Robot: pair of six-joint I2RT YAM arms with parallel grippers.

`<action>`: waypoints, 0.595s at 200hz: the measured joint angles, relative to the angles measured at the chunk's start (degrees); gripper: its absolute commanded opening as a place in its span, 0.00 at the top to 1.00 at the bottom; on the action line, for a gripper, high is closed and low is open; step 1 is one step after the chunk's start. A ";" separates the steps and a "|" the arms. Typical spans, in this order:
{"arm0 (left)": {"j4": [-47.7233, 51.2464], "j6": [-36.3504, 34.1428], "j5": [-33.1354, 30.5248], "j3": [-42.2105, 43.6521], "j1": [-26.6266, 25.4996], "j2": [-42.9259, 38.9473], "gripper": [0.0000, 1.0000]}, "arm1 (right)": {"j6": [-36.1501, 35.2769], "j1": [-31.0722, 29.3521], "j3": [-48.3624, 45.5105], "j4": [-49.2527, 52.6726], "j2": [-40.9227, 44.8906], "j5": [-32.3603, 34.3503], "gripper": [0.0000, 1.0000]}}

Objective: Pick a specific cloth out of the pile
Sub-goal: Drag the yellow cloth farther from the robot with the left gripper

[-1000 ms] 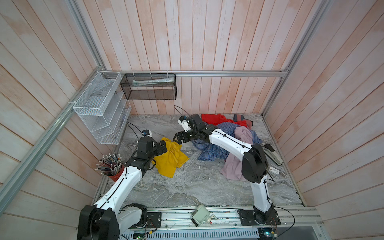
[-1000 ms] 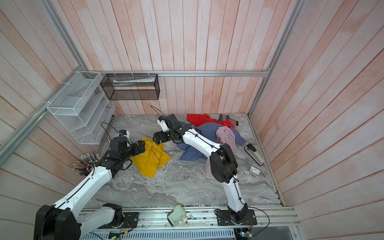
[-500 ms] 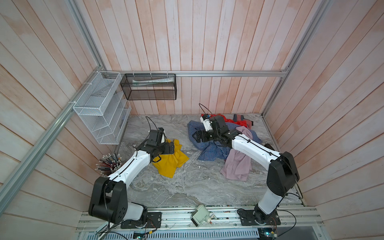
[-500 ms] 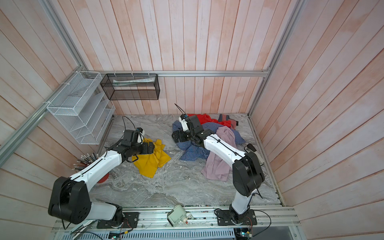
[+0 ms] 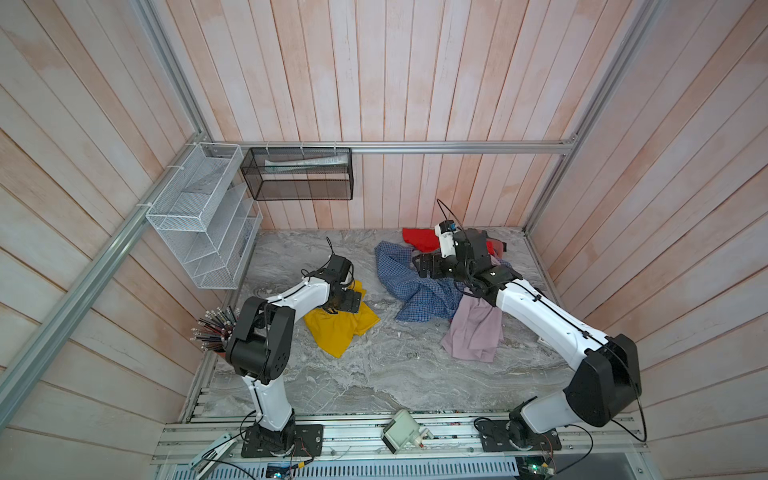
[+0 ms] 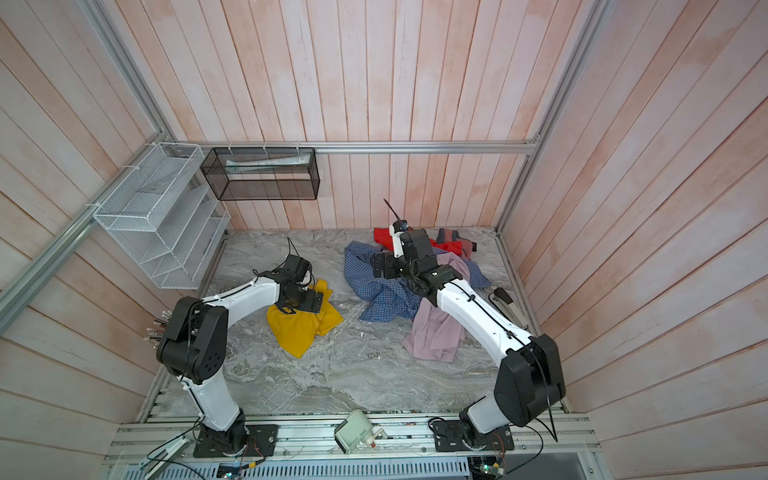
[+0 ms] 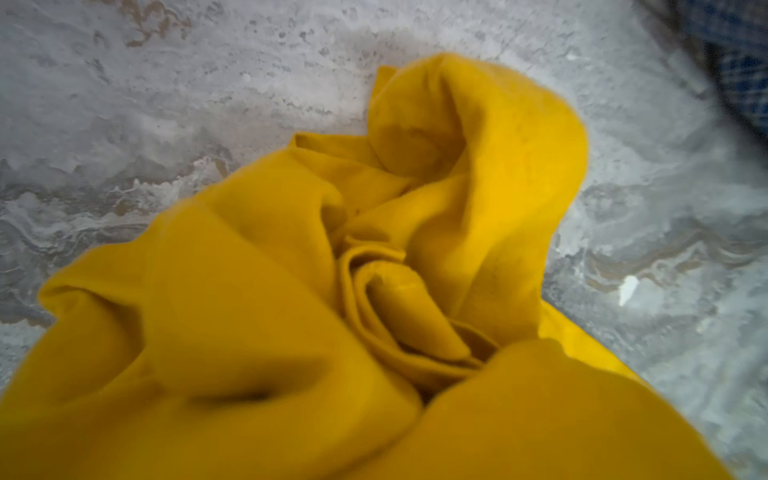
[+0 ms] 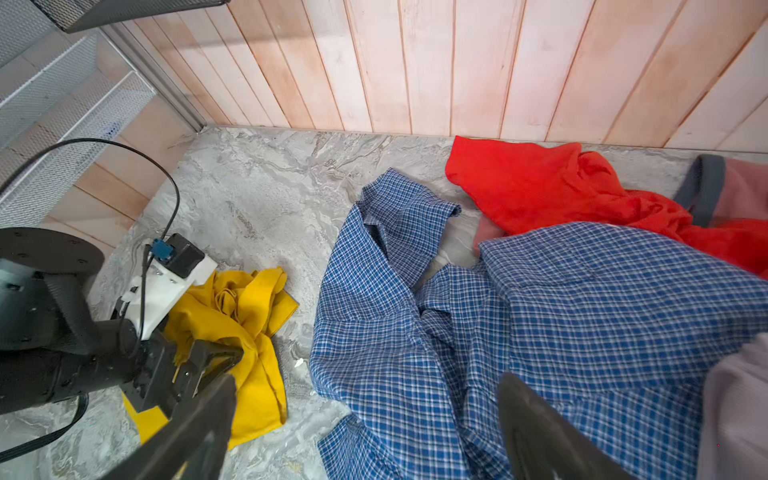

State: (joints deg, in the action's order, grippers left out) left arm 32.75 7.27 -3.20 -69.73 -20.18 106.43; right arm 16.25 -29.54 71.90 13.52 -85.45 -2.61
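The yellow cloth [image 5: 338, 330] [image 6: 301, 328] lies crumpled on the marble floor, apart from the pile and to its left. My left gripper [image 5: 348, 300] [image 6: 311, 300] hangs low over the cloth's far edge, jaws spread. In the left wrist view the cloth [image 7: 374, 291] fills much of the frame and no fingers show. The pile is a blue checked shirt [image 5: 415, 291], a lilac-pink shirt [image 5: 473, 332], a red-orange cloth [image 5: 419, 240] and a grey-and-pink piece [image 8: 715, 187]. My right gripper [image 5: 428, 266] [image 8: 365, 436] hovers open over the checked shirt [image 8: 540, 311], holding nothing.
A white wire rack [image 5: 203, 216] and a black mesh basket [image 5: 299, 174] hang on the back-left walls. A cup of pencils [image 5: 216, 328] stands by the left arm. A grey device [image 6: 509, 305] lies along the right wall. Wooden walls close in on three sides.
My right gripper has drawn back from beside the yellow cloth to above the checked shirt. The left gripper has moved in over the yellow cloth's far edge.
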 measured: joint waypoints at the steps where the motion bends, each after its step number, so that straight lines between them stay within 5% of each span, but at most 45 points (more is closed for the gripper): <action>1: 0.07 0.00 -0.09 -0.07 -0.02 0.09 0.00 | 0.00 0.02 -0.02 0.02 0.02 0.07 0.02; 53: 1.99 1.68 -7.52 -2.97 -2.64 3.87 0.00 | 0.09 1.22 -2.91 0.17 2.51 1.36 0.02; 103: 1.29 3.10 -8.87 -2.82 -2.82 4.31 0.21 | 0.59 2.36 -4.11 -0.28 4.04 1.49 0.02; 119: 1.20 2.95 -9.14 -2.86 -2.69 4.46 0.36 | 0.68 2.62 -4.15 -0.24 4.22 1.49 0.02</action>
State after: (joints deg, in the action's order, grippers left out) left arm 33.95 10.22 -12.34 -72.60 -22.87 110.89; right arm 16.93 -26.92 67.75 13.28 -81.23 -1.13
